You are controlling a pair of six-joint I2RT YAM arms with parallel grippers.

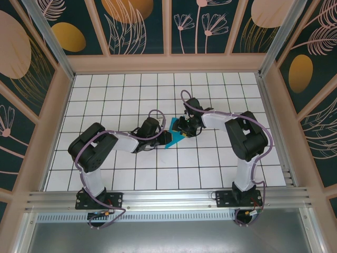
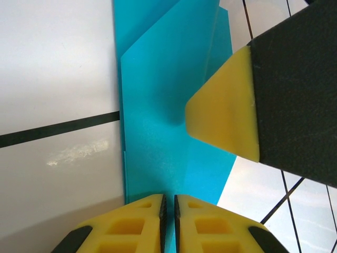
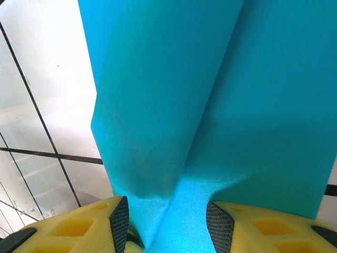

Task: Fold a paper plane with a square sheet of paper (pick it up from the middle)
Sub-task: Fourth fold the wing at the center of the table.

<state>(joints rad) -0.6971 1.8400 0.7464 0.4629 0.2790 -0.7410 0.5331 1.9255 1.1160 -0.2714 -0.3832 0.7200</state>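
Note:
The square sheet of paper (image 1: 177, 139) is teal-blue and partly folded into a pointed shape, lying near the middle of the table between both grippers. My left gripper (image 1: 163, 138) comes at it from the left. In the left wrist view its jaws (image 2: 168, 197) are shut on the near edge of the paper (image 2: 158, 105), and one of the right gripper's fingers (image 2: 226, 118) rests on the sheet from the right. My right gripper (image 1: 184, 128) sits at the paper's upper right. Its jaws (image 3: 166, 204) stand apart, straddling a raised fold of the paper (image 3: 210, 105).
The white gridded tabletop (image 1: 131, 95) lies all round the paper. Wooden walls (image 1: 163, 63) enclose the table at the back and both sides. Both arms bend inward over the middle rows of tiles.

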